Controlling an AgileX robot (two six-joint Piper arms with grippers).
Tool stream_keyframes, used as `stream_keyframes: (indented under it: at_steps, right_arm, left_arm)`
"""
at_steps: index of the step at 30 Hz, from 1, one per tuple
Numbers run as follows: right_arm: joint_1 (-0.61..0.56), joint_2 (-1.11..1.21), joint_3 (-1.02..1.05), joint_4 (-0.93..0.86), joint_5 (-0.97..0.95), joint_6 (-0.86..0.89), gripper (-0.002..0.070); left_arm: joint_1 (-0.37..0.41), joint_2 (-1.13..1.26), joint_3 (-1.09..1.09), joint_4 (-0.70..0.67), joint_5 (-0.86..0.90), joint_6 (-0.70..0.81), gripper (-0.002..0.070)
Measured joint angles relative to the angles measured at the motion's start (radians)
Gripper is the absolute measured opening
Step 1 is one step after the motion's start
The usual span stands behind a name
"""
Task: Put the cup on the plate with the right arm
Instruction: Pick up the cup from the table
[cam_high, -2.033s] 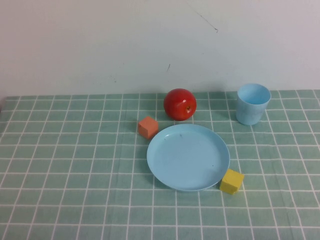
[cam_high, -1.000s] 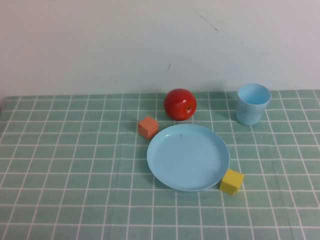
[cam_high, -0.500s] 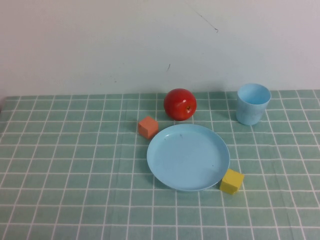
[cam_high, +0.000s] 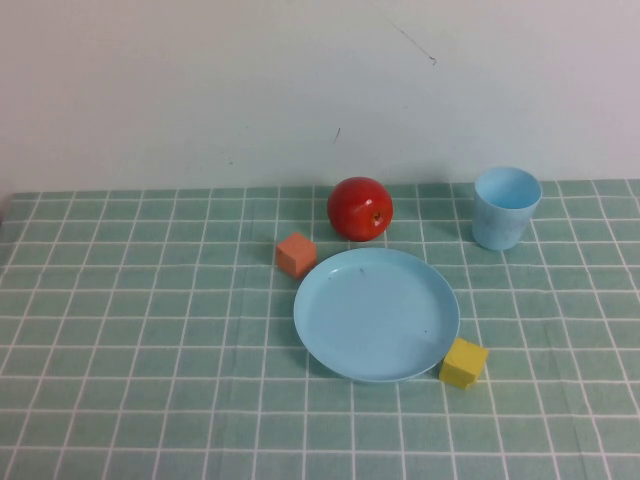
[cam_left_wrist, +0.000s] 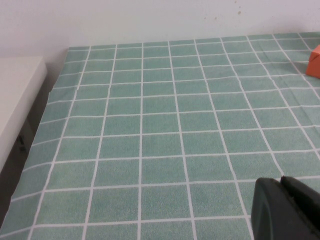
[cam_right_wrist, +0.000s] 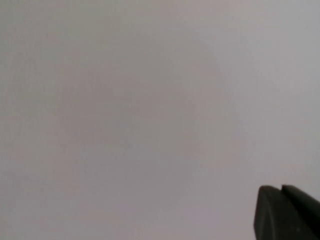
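Observation:
The light blue cup (cam_high: 506, 207) stands upright at the back right of the green checked cloth. The light blue plate (cam_high: 377, 313) lies in the middle, empty. Neither arm shows in the high view. My left gripper (cam_left_wrist: 280, 181) is shut and empty, low over bare cloth on the left side. My right gripper (cam_right_wrist: 281, 189) is shut and empty and faces only a blank pale wall; the cup and plate do not show in its wrist view.
A red apple (cam_high: 360, 208) sits just behind the plate. An orange cube (cam_high: 296, 254) lies at the plate's back left, also in the left wrist view (cam_left_wrist: 315, 61). A yellow cube (cam_high: 463, 362) touches the plate's front right rim. A white ledge (cam_left_wrist: 17, 100) borders the cloth's left edge.

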Motion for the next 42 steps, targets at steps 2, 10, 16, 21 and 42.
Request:
stream_keyframes:
  at_steps: [2, 10, 16, 21, 42]
  right_arm:
    - [0.000, 0.044, -0.054, -0.004, -0.002, 0.000, -0.0003]
    - [0.000, 0.265, -0.126, -0.004, 0.073, 0.147, -0.0003]
    - [0.000, 0.462, -0.126, 0.096, 0.221, 0.180, -0.0003]
    - [0.000, 0.599, -0.193, 0.125, 0.229, 0.122, -0.0003]
    - [0.002, 1.445, -0.929, 0.627, 0.678, -0.774, 0.0147]
  left_arm:
    - [0.000, 0.000, 0.000, 0.000, 0.000, 0.000, -0.0003]
    - [0.000, 0.000, 0.000, 0.000, 0.000, 0.000, -0.0003]
    - [0.000, 0.000, 0.000, 0.000, 0.000, 0.000, -0.0003]
    - [0.000, 0.000, 0.000, 0.000, 0.000, 0.000, -0.0003]
    - [0.000, 0.000, 0.000, 0.000, 0.000, 0.002, -0.0003]
